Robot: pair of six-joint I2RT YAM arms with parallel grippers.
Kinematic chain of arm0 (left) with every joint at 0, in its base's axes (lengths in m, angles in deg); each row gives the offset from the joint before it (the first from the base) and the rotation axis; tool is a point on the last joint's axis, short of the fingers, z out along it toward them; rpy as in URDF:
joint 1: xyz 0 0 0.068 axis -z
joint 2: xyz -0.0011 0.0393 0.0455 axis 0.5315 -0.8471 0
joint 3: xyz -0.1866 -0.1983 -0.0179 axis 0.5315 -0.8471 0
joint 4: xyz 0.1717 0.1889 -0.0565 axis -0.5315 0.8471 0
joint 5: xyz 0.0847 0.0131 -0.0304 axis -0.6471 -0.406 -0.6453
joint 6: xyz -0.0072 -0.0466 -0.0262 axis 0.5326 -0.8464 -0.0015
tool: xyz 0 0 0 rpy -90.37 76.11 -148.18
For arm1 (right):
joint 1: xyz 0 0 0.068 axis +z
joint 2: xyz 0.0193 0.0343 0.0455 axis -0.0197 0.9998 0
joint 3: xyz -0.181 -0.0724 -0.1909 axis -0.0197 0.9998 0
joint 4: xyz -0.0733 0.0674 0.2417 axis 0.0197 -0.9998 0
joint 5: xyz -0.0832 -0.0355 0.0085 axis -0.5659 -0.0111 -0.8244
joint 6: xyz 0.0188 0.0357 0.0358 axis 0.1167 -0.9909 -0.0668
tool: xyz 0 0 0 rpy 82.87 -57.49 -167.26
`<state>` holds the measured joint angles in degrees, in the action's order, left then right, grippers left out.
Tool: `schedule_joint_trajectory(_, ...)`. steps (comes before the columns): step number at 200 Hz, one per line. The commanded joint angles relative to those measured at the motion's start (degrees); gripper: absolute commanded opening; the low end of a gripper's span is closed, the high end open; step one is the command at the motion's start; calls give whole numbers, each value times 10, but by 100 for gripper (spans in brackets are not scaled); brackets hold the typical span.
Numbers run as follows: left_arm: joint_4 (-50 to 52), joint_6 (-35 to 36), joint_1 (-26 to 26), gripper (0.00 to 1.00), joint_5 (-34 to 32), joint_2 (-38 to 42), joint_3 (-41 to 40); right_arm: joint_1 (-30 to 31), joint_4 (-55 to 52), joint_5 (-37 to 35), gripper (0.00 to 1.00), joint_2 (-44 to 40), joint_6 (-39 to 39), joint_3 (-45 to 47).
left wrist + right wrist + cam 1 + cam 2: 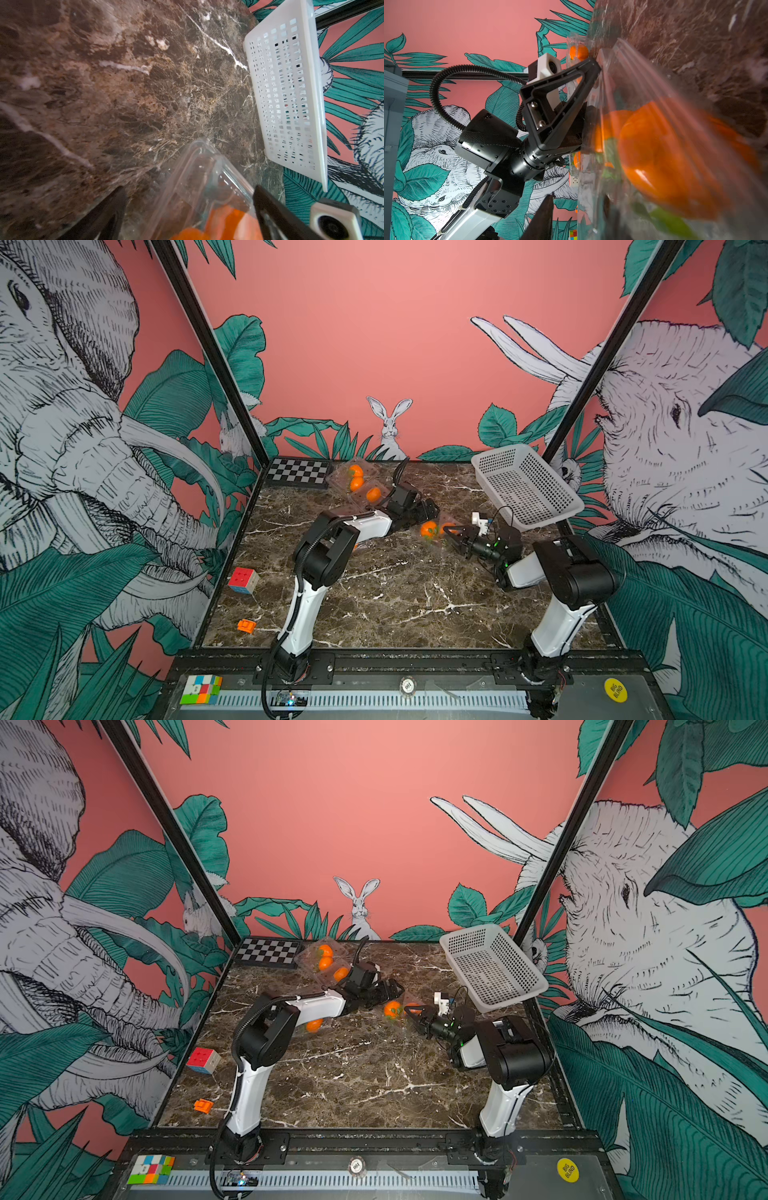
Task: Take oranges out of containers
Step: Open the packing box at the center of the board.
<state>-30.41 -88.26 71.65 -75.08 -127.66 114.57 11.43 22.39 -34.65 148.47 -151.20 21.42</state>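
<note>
Straddling, left tool (189, 188): fingers stand wide apart, one on each side of the end of the mid container (199, 166). In the right wrist view one fingertip (594, 64) touches the clear rim. Nothing is clamped.
Right tool (449, 537): sits at the opposite end of the same box, facing the left tool. One finger shows beside the plastic and the other is blurred behind it. I cannot tell whether it is clamped on the wall or only partly apart.
Mid container: lies on the surface (395, 593), right of centre, between the two tools. Whether its lid is shut cannot be told.
Mid oranges (429, 529): two lie side by side inside the clear plastic, with green leaves showing.
Back containers (353, 483): sit at the far edge, just beside the chessboard (299, 472). Three back oranges (356, 484) show inside them.
Near orange (313, 1025): peeks out under the left arm. Its box is too faint to trace.
Basket (525, 489): white and perforated, it sits tilted at the far right, behind the right tool.
Cube (243, 580): lies by the left edge, well apart from the boxes.
Block (246, 625): small and orange, it lies near the front left.
</note>
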Motion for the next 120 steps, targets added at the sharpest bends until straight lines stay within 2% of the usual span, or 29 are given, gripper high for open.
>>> schedule_joint_trajectory(1, 16, -3, 35, 99, 51, 54, 13, 17, -19, -7, 31, -32, 2, -8)
schedule_joint_trajectory(25, 40, 14, 27, 99, 41, 84, 9, 13, -59, -26, 29, -51, 15, -2)
schedule_joint_trajectory(58, 60, 24, 10, 99, 33, 128, -13, 10, -60, -48, 22, -55, -3, 6)
schedule_joint_trajectory(68, 64, 27, -9, 99, 31, 140, -18, 8, -64, -53, 22, -55, -5, 7)
schedule_joint_trajectory(120, 63, 28, -21, 99, 27, 178, -55, 5, -46, -85, 17, -44, -37, 22)
